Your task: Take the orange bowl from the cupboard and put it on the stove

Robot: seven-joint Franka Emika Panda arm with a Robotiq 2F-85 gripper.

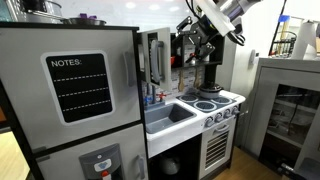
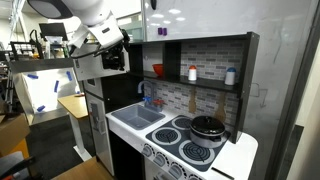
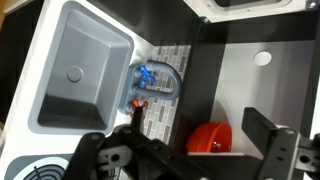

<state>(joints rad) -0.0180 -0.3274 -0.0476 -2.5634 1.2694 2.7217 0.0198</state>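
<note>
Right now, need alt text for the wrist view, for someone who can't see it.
The orange bowl sits inside the dark cupboard, seen past the gripper, whose jaws stand open along the bottom edge. To the left are a grey sink and a grey faucet.

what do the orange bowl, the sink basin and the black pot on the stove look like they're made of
Orange bowl: probably plastic, smooth with a slight gloss, going by its even red-orange colour.
Sink basin: likely moulded plastic in matte grey, with soft rounded corners and no mirror-like reflections.
Black pot: dark with a faint sheen. It could be metal or plastic, but it is too small to tell.
</note>
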